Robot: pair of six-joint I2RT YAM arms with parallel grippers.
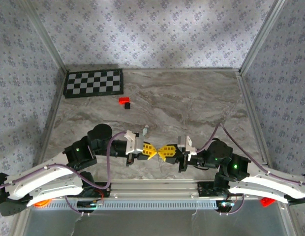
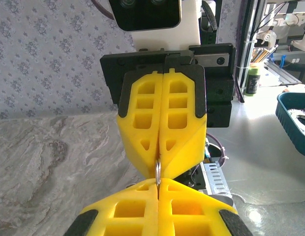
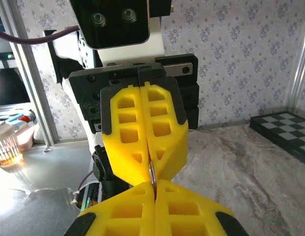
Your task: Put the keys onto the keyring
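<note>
Floral grey wallpaper [image 1: 152, 29] closes in a counter [image 1: 192, 103] with a grey marbled top. At its far left corner lies a black-and-white checkerboard [image 1: 93, 82]. Just right of the board sits a small red-and-black block [image 1: 125, 102], well apart from both arms.

Near the front edge the two arms reach toward each other, with purple cables [image 1: 109, 162] looping along them. The left claw [image 1: 152, 151] points right with its yellow fingers pressed together. Tip to tip with it, the right claw [image 1: 163, 152] points left, its yellow fingers likewise pressed together.

From the left wrist, a thin silvery metal loop [image 2: 157, 171] stands edge-on exactly where the two pairs of tips meet. Its lower end is nipped in the seam of the left claw and its upper end runs into the tips of the right claw. The right wrist view shows the same piece at the same junction, held above the counter. Seen edge-on, it cannot be told whether this is the key or the keyring.
</note>
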